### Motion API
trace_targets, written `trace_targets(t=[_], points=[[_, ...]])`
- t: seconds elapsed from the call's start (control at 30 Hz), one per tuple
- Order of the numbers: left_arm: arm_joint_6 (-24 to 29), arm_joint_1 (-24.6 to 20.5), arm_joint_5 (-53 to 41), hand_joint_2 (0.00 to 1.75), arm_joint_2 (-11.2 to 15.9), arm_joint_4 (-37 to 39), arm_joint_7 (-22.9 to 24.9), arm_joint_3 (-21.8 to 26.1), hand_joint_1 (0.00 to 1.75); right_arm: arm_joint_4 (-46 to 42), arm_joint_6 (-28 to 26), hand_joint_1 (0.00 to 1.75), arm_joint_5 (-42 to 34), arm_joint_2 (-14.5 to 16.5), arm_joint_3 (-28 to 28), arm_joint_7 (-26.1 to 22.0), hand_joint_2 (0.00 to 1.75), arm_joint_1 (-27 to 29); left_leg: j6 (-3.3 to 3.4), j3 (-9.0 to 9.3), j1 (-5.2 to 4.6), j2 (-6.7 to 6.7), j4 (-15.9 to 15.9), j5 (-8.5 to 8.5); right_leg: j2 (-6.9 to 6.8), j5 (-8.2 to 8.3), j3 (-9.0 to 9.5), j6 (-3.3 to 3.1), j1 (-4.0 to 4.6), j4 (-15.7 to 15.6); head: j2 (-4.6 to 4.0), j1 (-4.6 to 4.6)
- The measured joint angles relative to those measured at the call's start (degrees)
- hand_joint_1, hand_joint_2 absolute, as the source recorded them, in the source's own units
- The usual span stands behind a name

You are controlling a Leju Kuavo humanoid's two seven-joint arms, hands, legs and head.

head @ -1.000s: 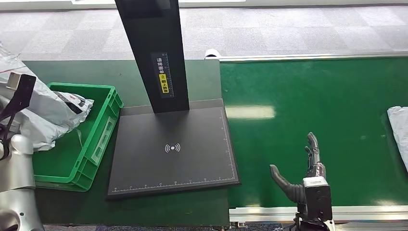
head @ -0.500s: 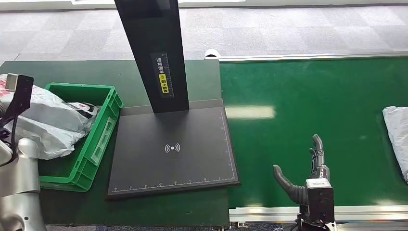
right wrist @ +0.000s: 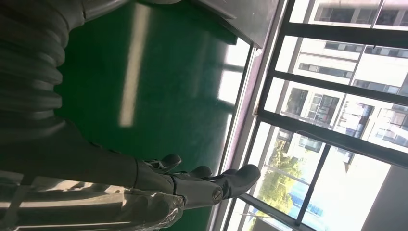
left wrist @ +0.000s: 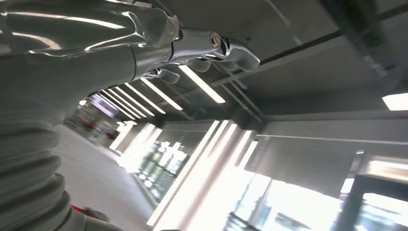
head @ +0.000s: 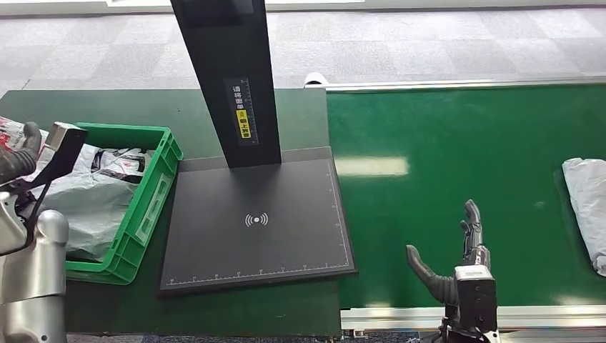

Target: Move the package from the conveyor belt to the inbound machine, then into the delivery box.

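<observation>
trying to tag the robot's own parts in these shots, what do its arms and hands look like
Both arms are shiny silver metal with rounded joint housings. The right hand has dark grey fingers and a thick dark grey thumb above a boxy black wrist block. The left hand is dark grey too, with a black flat bracket and thin black cable beside it. The wrist views show a grey ribbed cover behind each hand.

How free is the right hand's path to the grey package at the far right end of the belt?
Probably free. The right hand is open above the conveyor belt, thumb and fingers apart, and only bare green belt lies between it and the package. The package runs off the picture's edge, so whether the arm stretches far enough is uncertain.
</observation>
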Motion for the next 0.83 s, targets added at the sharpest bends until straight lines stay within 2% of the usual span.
trace_targets(t=[0.07, 0.1, 0.13, 0.17, 0.2, 0.27, 0.37, 0.43, 0.5, 0.6, 0.83], points=[[0.0, -1.7, 9.9, 1.75, -4.5, -0.3, -18.8, 7.8, 0.0, 0.0, 0.2, 0.0, -0.9, 0.0, 0.0, -0.2, 1.75, -0.1, -0.01, 0.05, -0.04, 0.05, 0.0, -0.02, 0.02, 0.0, 0.02, 0.0, -0.04, 0.0, 0.0, -0.01], [0.0, -2.0, 14.8, 1.75, -6.6, -0.3, -26.4, 11.4, 0.0, 0.0, 0.3, 0.0, -1.3, -0.1, 0.1, -0.3, 1.75, -0.1, -0.01, 0.09, -0.05, 0.11, 0.0, -0.04, 0.08, 0.0, 0.01, 0.0, -0.06, 0.0, 0.0, -0.03], [0.0, -2.1, 18.6, 1.75, -8.2, -0.4, -31.0, 13.7, 0.0, 0.0, 0.4, 0.0, -1.7, -0.1, 0.1, -0.4, 1.75, -0.1, -0.02, 0.12, -0.06, 0.15, 0.0, -0.05, 0.12, 0.0, 0.0, 0.0, -0.07, 0.0, 0.0, -0.03], [0.0, -2.0, 21.9, 1.75, -9.6, -0.4, -32.9, 15.0, 0.0, 0.0, 0.6, 0.0, -2.0, -0.1, 0.1, -0.5, 1.75, -0.2, -0.02, 0.11, -0.06, 0.11, 0.0, -0.05, 0.09, 0.0, -0.01, 0.0, -0.06, 0.0, 0.0, -0.03], [-0.4, -1.8, 25.5, 1.75, -10.9, -0.2, -32.7, 15.1, 0.0, 0.0, 0.8, 0.0, -2.5, -0.2, 0.1, -0.6, 1.75, -0.2, -0.02, 0.1, -0.06, 0.03, 0.0, -0.05, 0.01, -0.01, -0.01, 0.01, -0.06, 0.0, 0.0, -0.01], [-4.3, -0.6, 37.4, 1.75, -12.6, 0.9, -29.2, 11.8, 0.0, 0.0, 2.0, 0.0, -3.8, -0.2, 0.1, -1.0, 1.75, -0.3, -0.02, 0.1, -0.06, -0.08, 0.0, -0.05, -0.12, -0.01, 0.02, 0.01, -0.06, -0.1, 0.0, -0.03], [-19.2, 3.7, 57.4, 1.75, -13.7, 2.3, -24.4, 0.6, 0.0, 0.0, 5.4, 0.0, -5.4, -0.2, -0.3, -1.4, 1.75, -0.3, -0.01, 0.06, -0.06, -0.16, 0.0, -0.04, -0.18, -0.01, 0.09, 0.01, -0.06, -0.1, 0.0, -0.03], [-26.6, 6.8, 64.0, 1.75, -14.3, 2.2, -22.9, -7.1, 0.0, 0.0, 7.2, 0.0, -5.6, -0.2, -0.6, -1.4, 1.75, -0.3, -0.01, 0.03, -0.07, -0.12, 0.0, -0.05, -0.15, 0.0, 0.11, 0.02, -0.07, 0.0, 0.0, -0.01], [-29.3, 9.1, 67.3, 1.75, -14.6, 2.1, -22.4, -12.6, 0.0, 0.0, 8.1, 0.0, -5.6, -0.1, -0.9, -1.4, 1.75, -0.3, 0.0, 0.02, -0.07, 0.0, 0.0, -0.07, -0.04, 0.01, 0.07, 0.03, -0.08, 0.0, 0.0, -0.01], [-32.6, 11.4, 70.5, 1.75, -14.7, 1.8, -21.8, -17.3, 0.0, 0.0, 9.5, 0.0, -5.6, 0.0, -1.3, -1.1, 1.75, -0.4, 0.01, 0.02, -0.07, -0.01, 0.1, -0.08, 0.0, 0.01, 0.03, 0.03, -0.09, -0.1, 0.0, -0.02], [-38.2, 14.3, 74.1, 1.75, -15.4, 1.1, -20.2, -20.6, 0.0, 0.4, 12.8, 0.0, -5.9, 0.0, -1.4, -0.2, 1.75, -1.0, 0.01, 0.0, -0.06, -0.03, 0.0, -0.08, -0.01, -0.01, 0.02, 0.02, -0.07, -0.1, 0.0, -0.03]])
